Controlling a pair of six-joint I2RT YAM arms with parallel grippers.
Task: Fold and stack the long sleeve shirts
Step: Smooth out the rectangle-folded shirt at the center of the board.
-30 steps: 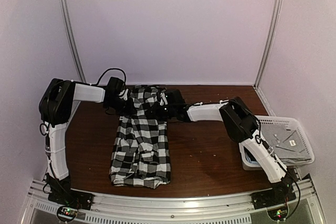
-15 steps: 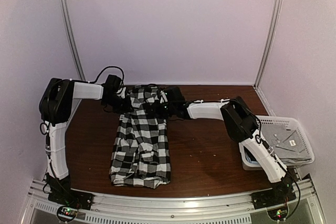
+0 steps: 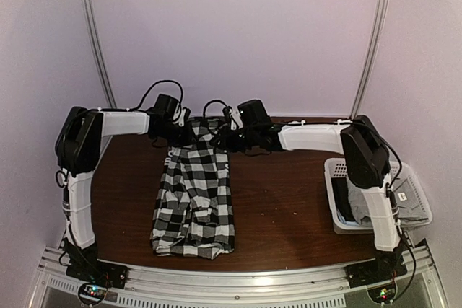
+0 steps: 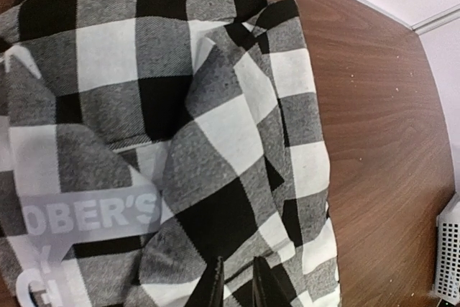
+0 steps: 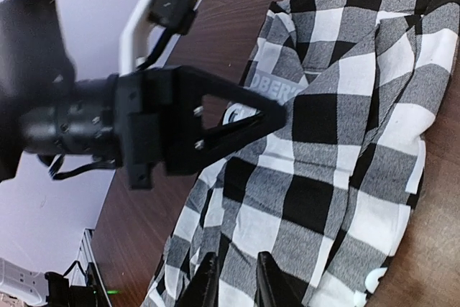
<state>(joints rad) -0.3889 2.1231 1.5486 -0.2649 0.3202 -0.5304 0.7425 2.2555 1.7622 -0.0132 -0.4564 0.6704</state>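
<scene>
Black-and-white checked shirt [image 3: 193,200] folded into long narrow strip; surface rumpled

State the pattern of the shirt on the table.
The shirt has large black-and-white checks, clearest in the left wrist view.

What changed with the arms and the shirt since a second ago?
Both arms rose, and the right arm swung its elbow out to the right. The left gripper and right gripper, both empty, rose above the checked shirt, its far end lying on the table. The shirt's near end, the basket and the grey shirt stayed put.
</scene>
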